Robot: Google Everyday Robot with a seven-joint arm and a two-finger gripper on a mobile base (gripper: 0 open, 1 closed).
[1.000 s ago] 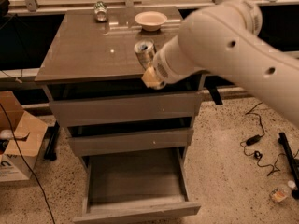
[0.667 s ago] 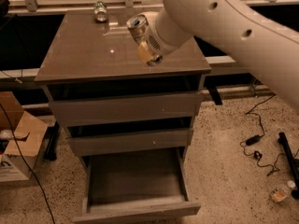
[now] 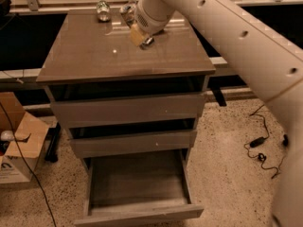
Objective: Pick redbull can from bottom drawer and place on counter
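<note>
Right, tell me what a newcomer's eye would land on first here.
The big white arm sweeps in from the upper right, and its gripper is over the back of the counter, shut on the redbull can. Below, the bottom drawer stands pulled wide open. A stubbier can sits at the counter's back left.
</note>
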